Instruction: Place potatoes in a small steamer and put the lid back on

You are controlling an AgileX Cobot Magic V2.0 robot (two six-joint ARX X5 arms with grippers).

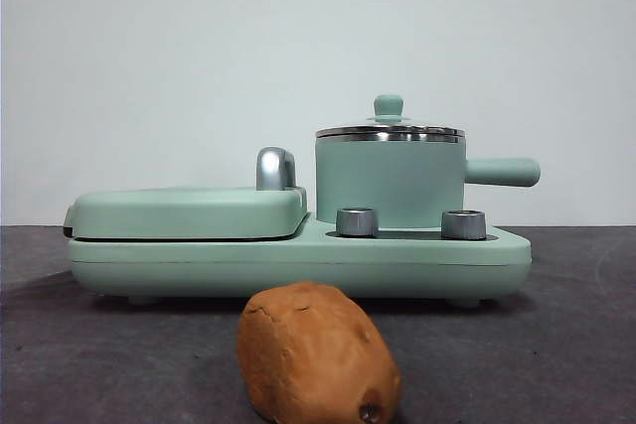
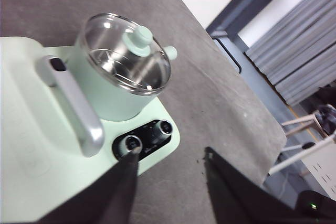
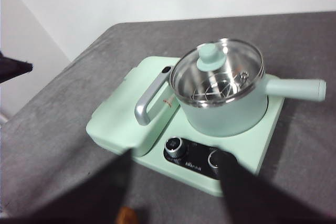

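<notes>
Both grippers, left (image 2: pixel 170 174) and right (image 3: pixel 176 182), hang above the table with jaws spread and empty; no part of the task is yet done.

The lid (image 1: pixel 390 130) sits closed on the small steamer (image 1: pixel 390 181), which stands on the mint-green appliance base (image 1: pixel 298 260) beside the flat griddle cover (image 1: pixel 189 211). The potato (image 1: pixel 318 354) lies on the table (image 1: pixel 556 345) in front of the base, apart from it. Through the glass, the steamer shows only a wire rack (image 3: pixel 218 90); no food. Judged first step: lift the lid by its knob (image 3: pixel 208 55), straight up, and set it aside clear of the potato, leaving the steamer's mouth open from above.
</notes>
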